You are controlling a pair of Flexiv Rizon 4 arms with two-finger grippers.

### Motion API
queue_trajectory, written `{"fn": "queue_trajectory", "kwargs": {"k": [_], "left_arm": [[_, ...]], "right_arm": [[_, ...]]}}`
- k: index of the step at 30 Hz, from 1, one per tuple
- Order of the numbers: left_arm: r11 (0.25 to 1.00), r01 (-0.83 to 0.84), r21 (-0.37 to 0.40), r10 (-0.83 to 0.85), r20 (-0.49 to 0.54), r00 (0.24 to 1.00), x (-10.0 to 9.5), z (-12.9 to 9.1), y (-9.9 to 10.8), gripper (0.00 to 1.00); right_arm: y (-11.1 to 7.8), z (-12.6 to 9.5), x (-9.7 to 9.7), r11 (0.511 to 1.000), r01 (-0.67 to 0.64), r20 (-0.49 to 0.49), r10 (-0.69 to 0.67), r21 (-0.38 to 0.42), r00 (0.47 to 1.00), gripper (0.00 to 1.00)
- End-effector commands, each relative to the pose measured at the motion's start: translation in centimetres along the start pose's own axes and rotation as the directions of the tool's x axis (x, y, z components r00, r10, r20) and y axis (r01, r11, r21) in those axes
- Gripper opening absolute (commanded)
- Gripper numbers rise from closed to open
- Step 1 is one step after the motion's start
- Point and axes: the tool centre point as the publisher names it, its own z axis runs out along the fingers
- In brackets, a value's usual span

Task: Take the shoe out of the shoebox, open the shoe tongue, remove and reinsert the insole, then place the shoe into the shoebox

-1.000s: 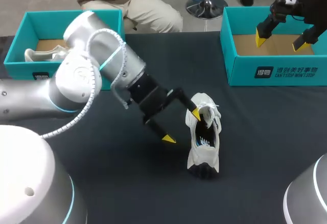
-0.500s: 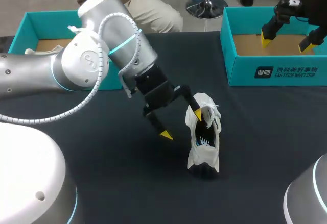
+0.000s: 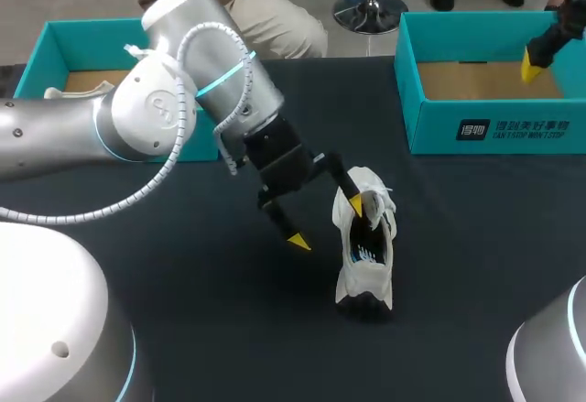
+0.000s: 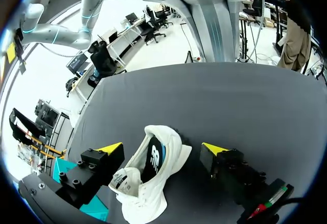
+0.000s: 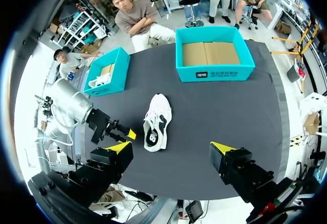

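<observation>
Jaws spread, the left gripper (image 3: 326, 222) straddles the white mesh sneaker (image 3: 374, 278) on the black table (image 3: 476, 237), one tip by its tongue, likely to open it. The right gripper (image 5: 171, 147), spread and empty, hangs high, clear of the work.

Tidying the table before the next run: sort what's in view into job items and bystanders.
Job:
white shoe
empty teal shoebox
left gripper

Lying about:
second teal shoebox
other shoe inside it

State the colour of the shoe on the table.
White with a dark inside; the shoe shows best in the left wrist view.
</observation>
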Motion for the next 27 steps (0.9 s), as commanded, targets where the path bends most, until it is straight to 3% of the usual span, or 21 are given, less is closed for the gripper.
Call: {"fn": "queue_trajectory", "kwargs": {"k": [1,6,7,8,9,19,23,27], "left_arm": [[0.996,-0.040,-0.079,0.036,-0.044,0.998,-1.3,0.0,-0.1,1.00],[0.980,-0.091,-0.179,0.071,-0.113,0.991,-2.7,0.6,0.7,1.00],[0.978,-0.094,-0.185,0.074,-0.114,0.991,-2.8,0.7,0.8,0.88],[0.977,-0.098,-0.188,0.076,-0.120,0.990,-3.0,1.0,0.9,0.04],[0.978,-0.113,-0.174,0.089,-0.138,0.986,-3.1,1.2,0.9,0.00],[0.977,-0.138,-0.164,0.107,-0.186,0.977,-3.4,3.3,2.1,0.00],[0.964,-0.169,-0.205,0.119,-0.236,0.964,-3.2,4.7,2.8,0.00],[0.969,-0.170,-0.180,0.119,-0.261,0.958,-2.8,6.1,3.2,0.00]], "right_arm": [[-0.4,0.3,-0.4,1.000,0.000,-0.015,0.000,-0.010,1.000,1.00],[-0.4,0.3,-0.4,1.000,0.000,-0.015,0.000,-0.010,1.000,1.00],[-0.4,0.3,-0.4,1.000,0.000,-0.015,0.000,-0.010,1.000,1.00],[-0.4,0.3,-0.4,1.000,0.000,-0.015,0.000,-0.010,1.000,1.00],[-0.4,0.3,-0.4,1.000,0.000,-0.015,0.000,-0.010,1.000,1.00],[-0.4,0.3,-0.4,1.000,0.000,-0.015,0.000,-0.010,1.000,1.00],[-0.4,0.3,-0.4,1.000,0.000,-0.015,0.000,-0.010,1.000,1.00],[-0.4,0.3,-0.4,1.000,0.000,-0.015,0.000,-0.010,1.000,1.00]]}}
